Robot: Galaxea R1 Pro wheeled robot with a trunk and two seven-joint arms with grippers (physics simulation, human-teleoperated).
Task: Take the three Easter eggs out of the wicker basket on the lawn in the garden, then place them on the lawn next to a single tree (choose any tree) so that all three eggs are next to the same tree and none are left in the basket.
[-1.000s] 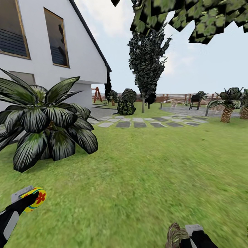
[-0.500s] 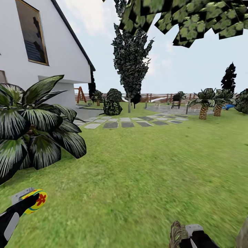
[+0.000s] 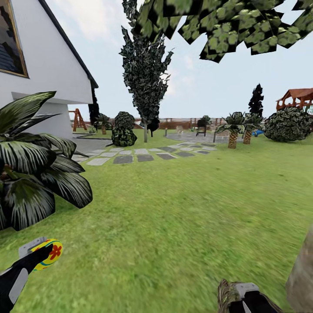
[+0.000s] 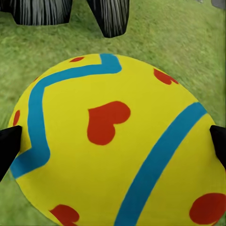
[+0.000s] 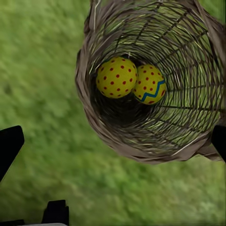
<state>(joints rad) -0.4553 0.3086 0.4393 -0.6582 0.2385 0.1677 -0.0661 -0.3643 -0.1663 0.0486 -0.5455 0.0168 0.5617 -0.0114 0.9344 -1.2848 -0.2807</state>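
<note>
As the view swings right past the house (image 3: 48, 65) and a trunk (image 3: 302, 278) slides in beside the basket (image 3: 226, 295), the left claw (image 3: 41, 254) stays clamped on one egg (image 3: 48, 253) while the right claw (image 3: 245, 300), probably gripping the basket, carries two eggs (image 5: 117, 77), so a tree's close.

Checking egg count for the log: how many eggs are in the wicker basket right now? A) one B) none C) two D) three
C: the right wrist view looks into the wicker basket and shows two Easter eggs at its bottom; a third sits in the left gripper.
</note>
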